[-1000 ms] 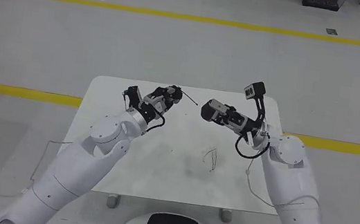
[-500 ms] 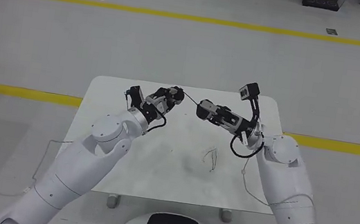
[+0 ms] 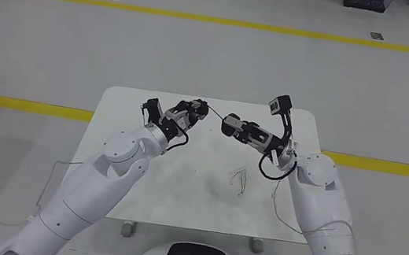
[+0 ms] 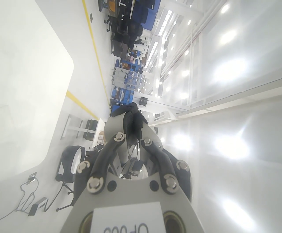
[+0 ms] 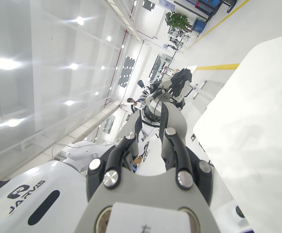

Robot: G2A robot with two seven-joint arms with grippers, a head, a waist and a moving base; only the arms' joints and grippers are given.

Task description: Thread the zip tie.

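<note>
The left gripper (image 3: 200, 108) is pinching the zip tie (image 3: 214, 113) in closed jaws above the desk's (image 3: 194, 198) far middle, tail pointing right. The right gripper (image 3: 227, 122), jaws seemingly parted and empty, is hovering at the tail's tip; threading is looking not yet begun.

left gripper (image 3: 198, 109) holds a black zip tie (image 3: 214, 114) over the table (image 3: 122, 119) — right gripper (image 3: 226, 123) at its tip.

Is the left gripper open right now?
No: the left gripper is shut, pads pressed together, holding the zip tie.
</note>
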